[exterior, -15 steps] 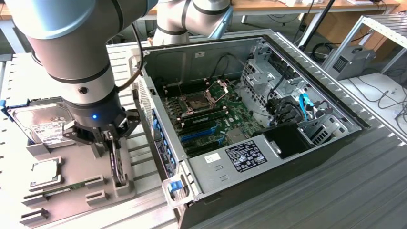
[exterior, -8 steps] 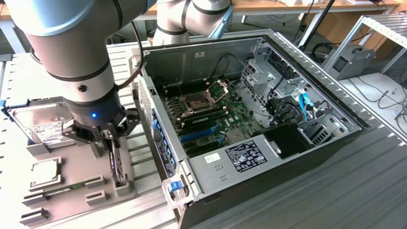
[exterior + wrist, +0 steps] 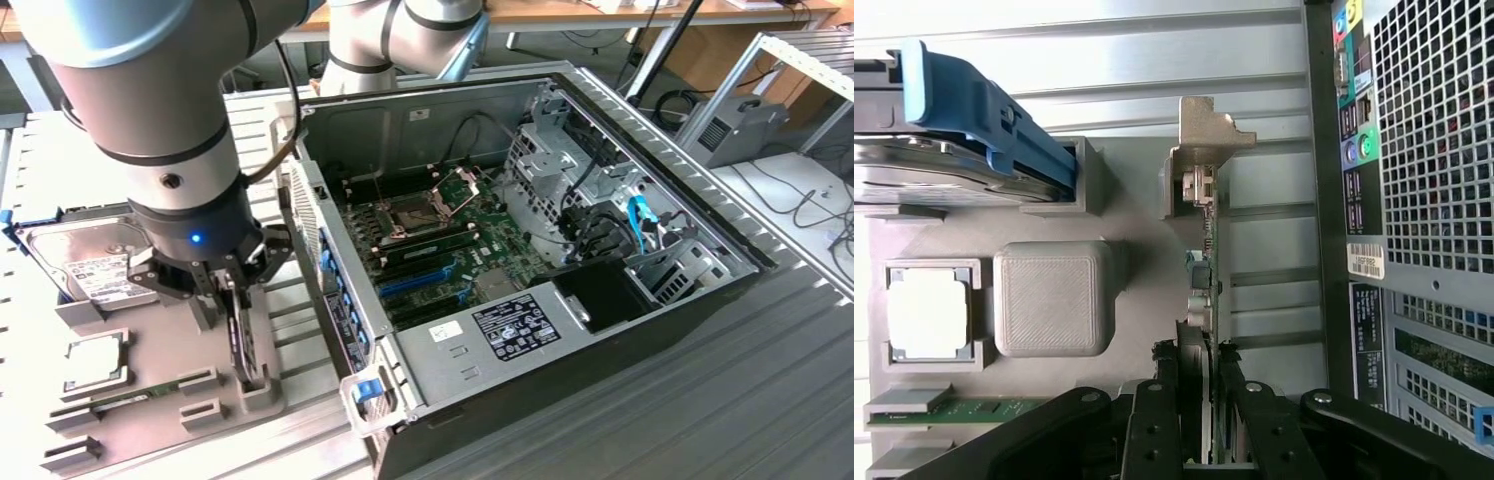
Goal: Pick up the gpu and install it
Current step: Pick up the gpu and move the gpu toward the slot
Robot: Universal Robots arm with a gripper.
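Two arms, one card, and it's a pretty simple scene. The gripper (image 3: 230, 298) is down over the gray parts tray (image 3: 154, 335), which sits at roughly 9 o'clock from the open PC case (image 3: 400, 125) in the exterior view. The gpu (image 3: 246, 345) is standing on its edge in its holder on that tray, not lifted out. In the wrist view the gripper (image 3: 1200, 356) straddles the gpu (image 3: 1204, 262), one finger on each face. The jaws are mostly closed and look pinched right up against the board, so I'd call it gripped. The silver bracket (image 3: 1204, 125) is on the end of the card farthest from the fingers, resting on a gray post. Going by the exterior view, the hard drive (image 3: 94, 262) in its blue frame (image 3: 984, 110) is at about 10 o'clock from the gripper. The CPU (image 3: 96, 360) is in its pocket at 8 o'clock, and the skinny green memory stick (image 3: 134, 392) is at 7 o'clock. Inside the case the motherboard (image 3: 461, 250) is exposed, with blue expansion slots (image 3: 414, 277) toward the tray side, around 6 o'clock from the processor socket.
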